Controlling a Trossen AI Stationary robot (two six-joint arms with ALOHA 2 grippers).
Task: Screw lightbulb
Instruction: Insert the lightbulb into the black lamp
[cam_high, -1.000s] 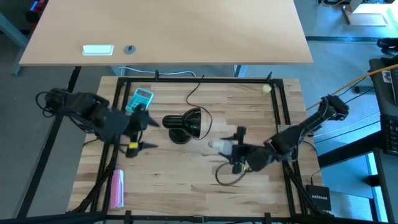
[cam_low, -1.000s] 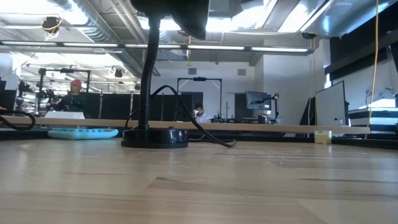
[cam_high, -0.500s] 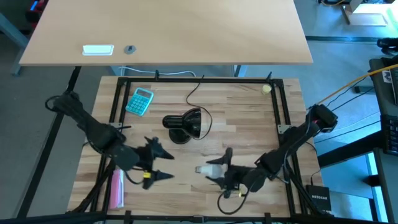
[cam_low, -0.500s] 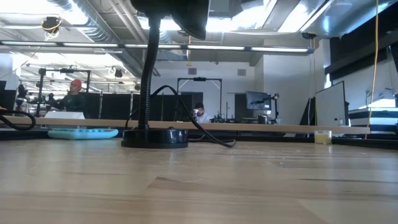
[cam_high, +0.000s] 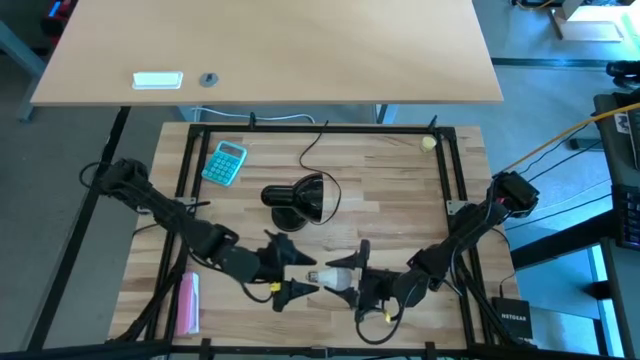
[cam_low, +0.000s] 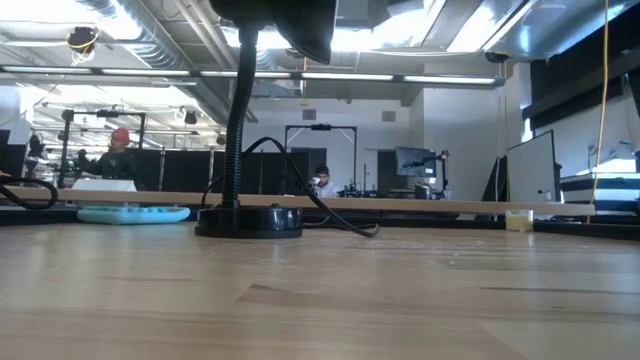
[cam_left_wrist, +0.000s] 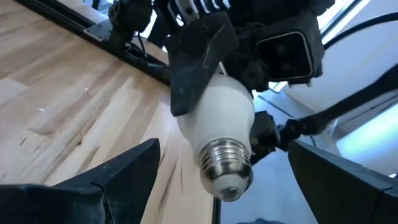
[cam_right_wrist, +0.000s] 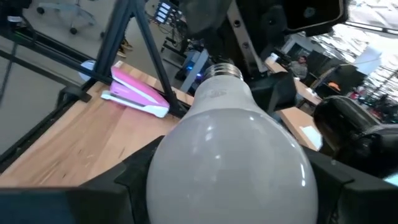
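Over the last second both arms have left the black desk lamp with a round base and dome shade (cam_high: 297, 203) and come together over the near part of the pale wooden bench (cam_high: 400, 185). The right tool (cam_high: 345, 281) pinches the small white frosted pear-shaped lightbulb (cam_high: 334, 273) around its glass, metal screw base pointing at the left arm. The lightbulb has travelled with it, from beside the lamp shade to mid-air above the near bench, clear of the wood. The left tool (cam_high: 292, 272), which stood near the turquoise calculator (cam_high: 226, 162), now faces the screw base, fingers spread on either side, not touching it in the left wrist view. Judgement: this looks like a handover or regrasp. The lightbulb is not yet in the lamp.
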